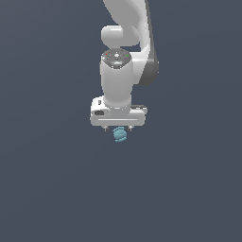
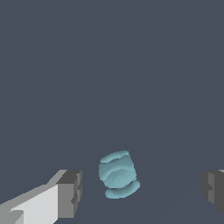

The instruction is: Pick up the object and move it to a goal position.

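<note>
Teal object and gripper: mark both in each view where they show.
teal object (image 2: 117,175), wrist view, on its ridged face.
teal object (image 1: 119,134), exterior view, on its middle, just below the gripper body.
gripper (image 2: 142,188), wrist view, midway between its two spread fingertips.

The object (image 1: 119,134) is a small teal-blue lump, rounded yet blocky, something like a squat barrel with softened corners. In the wrist view the object (image 2: 117,174) shows faint concentric ridges curving across its broad face, with a paler band along its upper edge and another curved lip along its lower edge. It sits slightly tilted rather than square to the frame. It rests on a plain dark slate-grey surface, alone, with open ground all around it. In the exterior view it appears as a tiny pale-teal blob near the middle of the scene, its ridges too small to make out there.
</note>
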Robot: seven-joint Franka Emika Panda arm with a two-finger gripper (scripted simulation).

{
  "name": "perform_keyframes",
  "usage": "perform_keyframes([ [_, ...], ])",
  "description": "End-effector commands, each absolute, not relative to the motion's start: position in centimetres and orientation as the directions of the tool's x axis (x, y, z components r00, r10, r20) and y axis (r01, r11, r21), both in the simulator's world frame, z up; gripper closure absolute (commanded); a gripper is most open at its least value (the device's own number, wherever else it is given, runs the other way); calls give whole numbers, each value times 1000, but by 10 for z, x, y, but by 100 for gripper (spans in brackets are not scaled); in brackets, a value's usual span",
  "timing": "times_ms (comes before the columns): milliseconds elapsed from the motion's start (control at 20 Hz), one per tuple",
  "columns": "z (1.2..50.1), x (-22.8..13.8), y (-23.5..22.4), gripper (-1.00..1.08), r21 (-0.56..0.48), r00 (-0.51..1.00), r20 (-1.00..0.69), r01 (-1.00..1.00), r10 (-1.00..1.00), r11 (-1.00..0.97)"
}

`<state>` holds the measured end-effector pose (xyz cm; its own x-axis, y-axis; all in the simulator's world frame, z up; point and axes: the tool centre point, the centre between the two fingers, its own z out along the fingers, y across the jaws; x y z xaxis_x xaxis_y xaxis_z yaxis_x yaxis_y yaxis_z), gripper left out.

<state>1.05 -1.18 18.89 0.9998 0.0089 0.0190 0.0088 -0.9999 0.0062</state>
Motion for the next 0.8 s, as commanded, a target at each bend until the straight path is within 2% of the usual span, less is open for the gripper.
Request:
perform_keyframes([
  [0, 189, 11, -12, -92, 6, 1000, 19, 9, 9, -1000],
  [400, 196, 13, -49, -92, 31, 999, 38, -16, -15, -999],
  [750, 192, 11, -48, -92, 31, 999, 37, -4, -3, -1000],
])
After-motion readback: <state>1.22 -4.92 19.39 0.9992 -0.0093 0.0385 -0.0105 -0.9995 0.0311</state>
